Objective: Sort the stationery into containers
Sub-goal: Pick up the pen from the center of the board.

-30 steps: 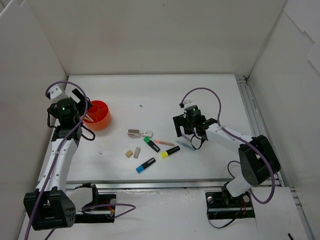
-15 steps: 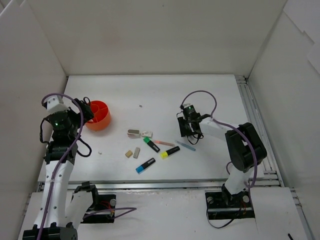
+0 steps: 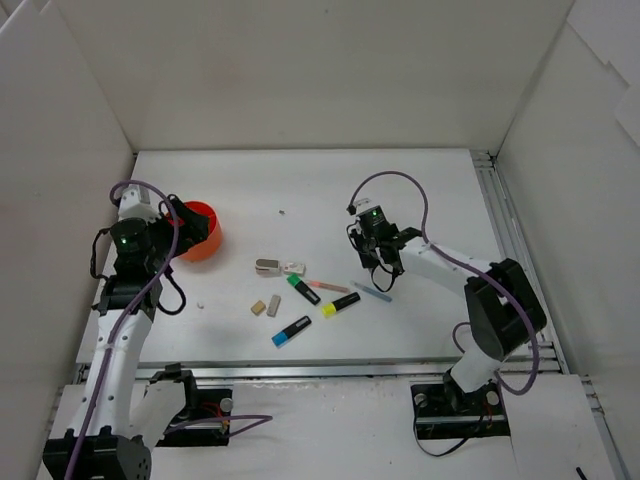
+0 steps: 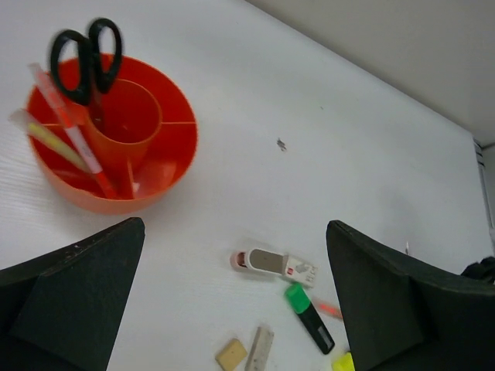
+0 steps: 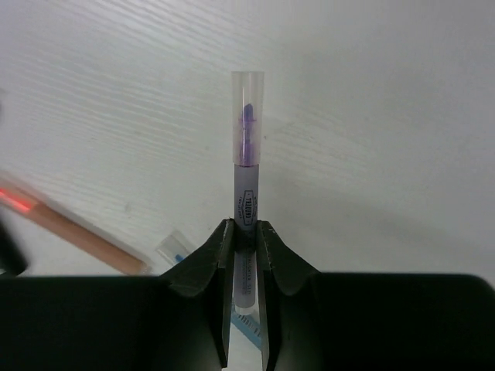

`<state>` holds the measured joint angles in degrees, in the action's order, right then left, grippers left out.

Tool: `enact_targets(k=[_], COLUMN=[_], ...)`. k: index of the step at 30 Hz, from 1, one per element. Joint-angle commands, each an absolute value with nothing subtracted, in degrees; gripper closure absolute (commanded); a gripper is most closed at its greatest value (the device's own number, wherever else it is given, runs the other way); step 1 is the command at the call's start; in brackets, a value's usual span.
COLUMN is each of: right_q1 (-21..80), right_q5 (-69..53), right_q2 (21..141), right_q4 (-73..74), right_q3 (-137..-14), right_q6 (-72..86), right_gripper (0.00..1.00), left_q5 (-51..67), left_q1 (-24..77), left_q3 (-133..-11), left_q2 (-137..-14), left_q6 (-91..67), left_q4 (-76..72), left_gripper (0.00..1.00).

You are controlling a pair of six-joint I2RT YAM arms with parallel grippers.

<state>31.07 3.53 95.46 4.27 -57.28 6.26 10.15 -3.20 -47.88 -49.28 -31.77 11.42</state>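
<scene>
At the far left, the left gripper (image 4: 236, 226) hangs just beside the round orange-red holder (image 4: 100, 202). Its fingers are spread wide, with nothing between them. Black-handled scissors (image 4: 85, 48) stand upright in the holder, handles up, and a red pen (image 4: 73, 127) and a yellowish pen (image 4: 48, 139) lean in an outer compartment.

Toward the middle of the table (image 3: 420, 190) lie the loose pieces:
- a grey-white piece (image 3: 278, 267)
- a beige eraser and a grey eraser, side by side
- a green-ended highlighter (image 3: 303, 289)
- a blue-ended highlighter (image 3: 291, 331)
- a yellow-ended highlighter (image 3: 341, 304)
- a thin salmon pen (image 3: 328, 286)
- a pale blue pen (image 3: 372, 292)

Just right of these, the right gripper (image 5: 246, 226) is clenched on a lilac pen (image 5: 247, 166). The barrel is pinched between the fingertips and the clear-capped end points away from the wrist. Whether the lilac pen rests on the table or is lifted off it cannot be told.
</scene>
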Motion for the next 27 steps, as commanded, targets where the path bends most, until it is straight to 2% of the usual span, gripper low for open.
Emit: enact_targets(k=[1,8,11,20,23,26,27], right_q1=[32.9,36.9,40.1,44.6,45.8,46.3,46.5], right_q5=[0.5,-20.3,-22.5,-22.5,-22.5,-21.9,-21.3], right_q2=[86.3,83.3,84.9,88.6,89.9,90.5,90.6], right_q4=[-1.4,-12.2,-15.7,-26.5,-25.9,-27.2,-27.6], right_q3=[-60.3,-58.5,-60.0,-63.5,-65.5,-66.2,-66.1], right_q6=[1.2,2.6,3.3,9.6,9.8,10.5,11.0], right_gripper=[1.00,1.00,1.00,1.00,1.00,1.00,1.00], left_q5=[21.2,23.3,21.7,15.2,14.2,14.0,14.0], left_q1=[-1.3,9.1,13.6,18.7,20.0,20.5,20.5], left_q3=[-47.5,-50.2,-51.1,-50.3,-50.8,-51.2,-51.6], left_q2=[-52.5,-60.6,-63.4,-67.1,-68.2,-68.9,-69.0], left_q6=[-34.8,-38.3,-39.9,-44.5,-44.5,-44.6,-44.6], left_q4=[3.4,-1.8,-4.6,-8.4,-8.4,-8.0,-7.7], left_gripper=[0.00,0.00,0.00,0.00,0.06,0.24,0.37])
